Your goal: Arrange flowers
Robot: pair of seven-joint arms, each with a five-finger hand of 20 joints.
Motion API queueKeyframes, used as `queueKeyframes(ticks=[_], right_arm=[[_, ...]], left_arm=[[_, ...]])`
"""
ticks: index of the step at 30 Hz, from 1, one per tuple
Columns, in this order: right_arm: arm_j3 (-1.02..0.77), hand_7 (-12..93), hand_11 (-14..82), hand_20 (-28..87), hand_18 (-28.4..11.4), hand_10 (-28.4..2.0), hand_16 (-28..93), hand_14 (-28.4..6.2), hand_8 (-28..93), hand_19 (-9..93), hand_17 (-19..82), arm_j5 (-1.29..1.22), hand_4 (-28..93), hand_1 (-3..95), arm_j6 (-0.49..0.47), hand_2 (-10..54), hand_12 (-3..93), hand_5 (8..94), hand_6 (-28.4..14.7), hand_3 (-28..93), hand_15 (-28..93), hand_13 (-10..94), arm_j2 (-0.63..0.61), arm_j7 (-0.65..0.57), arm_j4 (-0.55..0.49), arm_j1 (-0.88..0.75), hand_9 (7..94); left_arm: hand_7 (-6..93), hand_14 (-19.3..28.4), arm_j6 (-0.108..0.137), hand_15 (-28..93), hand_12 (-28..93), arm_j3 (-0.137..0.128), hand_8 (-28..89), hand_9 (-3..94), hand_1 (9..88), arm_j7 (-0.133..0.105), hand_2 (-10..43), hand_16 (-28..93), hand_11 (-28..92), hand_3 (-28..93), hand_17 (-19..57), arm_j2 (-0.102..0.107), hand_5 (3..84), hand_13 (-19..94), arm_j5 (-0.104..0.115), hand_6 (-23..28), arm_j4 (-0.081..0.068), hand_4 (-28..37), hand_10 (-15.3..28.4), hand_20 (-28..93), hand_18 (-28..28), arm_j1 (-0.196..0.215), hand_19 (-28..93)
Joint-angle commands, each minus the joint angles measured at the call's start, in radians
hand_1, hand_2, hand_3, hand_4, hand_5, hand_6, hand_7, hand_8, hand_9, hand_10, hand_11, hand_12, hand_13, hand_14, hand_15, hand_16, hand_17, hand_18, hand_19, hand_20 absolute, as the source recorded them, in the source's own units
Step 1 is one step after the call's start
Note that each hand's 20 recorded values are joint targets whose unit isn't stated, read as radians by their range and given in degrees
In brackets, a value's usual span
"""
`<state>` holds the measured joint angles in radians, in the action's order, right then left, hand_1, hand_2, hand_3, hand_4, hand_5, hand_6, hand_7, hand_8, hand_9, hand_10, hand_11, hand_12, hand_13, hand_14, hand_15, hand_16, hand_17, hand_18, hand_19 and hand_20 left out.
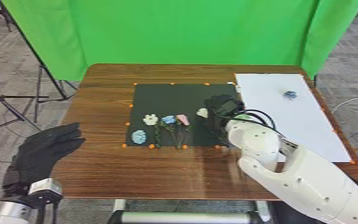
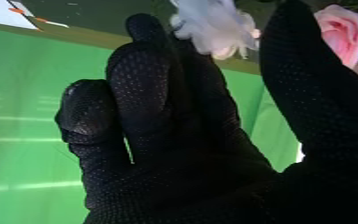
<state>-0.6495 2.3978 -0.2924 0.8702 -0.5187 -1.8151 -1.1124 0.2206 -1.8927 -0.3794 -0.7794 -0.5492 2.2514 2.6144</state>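
In the head view my right hand [image 1: 222,106] is over the right part of the black mat [image 1: 171,95], beside a white flower [image 1: 202,112]. To its left lie a pink flower [image 1: 182,119], a blue flower [image 1: 168,120], another white flower [image 1: 151,119] and a light blue flower [image 1: 139,136]. A small blue flower [image 1: 290,94] rests on the white sheet [image 1: 309,120]. My left hand [image 1: 44,147] is nearly closed at the table's left edge. In the right wrist view my right hand [image 2: 171,170] has relaxed fingers, with a white flower [image 2: 213,27] between them and the thumb; a pink flower [image 2: 344,32] appears beyond the thumb.
The brown wooden table [image 1: 104,110] extends around the mat and sheet. Orange markers line their edges. A green backdrop [image 1: 184,30] hangs behind the table, and dark stand legs [image 1: 11,107] are on the floor at the left.
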Motion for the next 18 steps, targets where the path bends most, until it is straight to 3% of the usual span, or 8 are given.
queueKeyframes(ticks=[1,7,9,18], right_arm=[[-0.002,15,23.7,32,-19.4,-19.7,19,-11.6,-9,93,46,0.011,-25,33.0,-0.009,-9.5,18.2,55.1,-9.3,85,77,65,-0.004,0.006,-0.013,0.01,58.2],[-0.019,14,22.4,32,-19.6,-20.7,19,-11.9,-9,93,46,0.0,-25,31.7,-0.007,-9.5,17.9,51.4,-10.5,85,77,64,-0.008,0.02,-0.022,0.008,55.4],[-0.022,14,21.8,33,-19.7,-20.8,19,-12.0,-9,93,47,-0.013,-25,31.4,0.004,-9.5,17.8,50.8,-10.8,85,78,64,-0.012,0.019,-0.028,0.01,54.7],[-0.057,12,19.7,32,-19.9,-21.6,18,-12.4,-8,93,46,-0.106,-25,29.9,-0.014,-9.2,17.5,48.8,-11.3,85,78,64,-0.042,-0.016,-0.078,0.012,53.4]], left_arm=[[19.2,28.4,0.012,64,9,-0.004,-10,39.9,28.2,-0.008,4.1,-15,34,82,-9.0,-0.007,48.4,28,0.007,13.6,0.009,-15.0,22.2,9,24.2,0.028,62],[18.9,28.4,0.012,64,9,-0.003,-10,39.8,28.2,-0.007,4.1,-15,34,82,-9.0,-0.007,48.4,28,0.005,13.7,0.01,-14.9,22.2,9,24.2,0.033,62],[18.8,28.4,0.03,64,9,0.005,-10,39.8,28.3,-0.021,4.1,-15,34,82,-9.0,0.003,48.4,28,0.016,13.7,0.01,-14.9,22.2,9,24.2,0.033,62],[17.6,28.4,0.036,63,9,0.005,-10,39.7,28.4,-0.022,4.2,-15,33,82,-9.1,0.007,48.4,28,0.017,14.0,0.011,-14.7,22.5,9,24.2,0.035,61]])
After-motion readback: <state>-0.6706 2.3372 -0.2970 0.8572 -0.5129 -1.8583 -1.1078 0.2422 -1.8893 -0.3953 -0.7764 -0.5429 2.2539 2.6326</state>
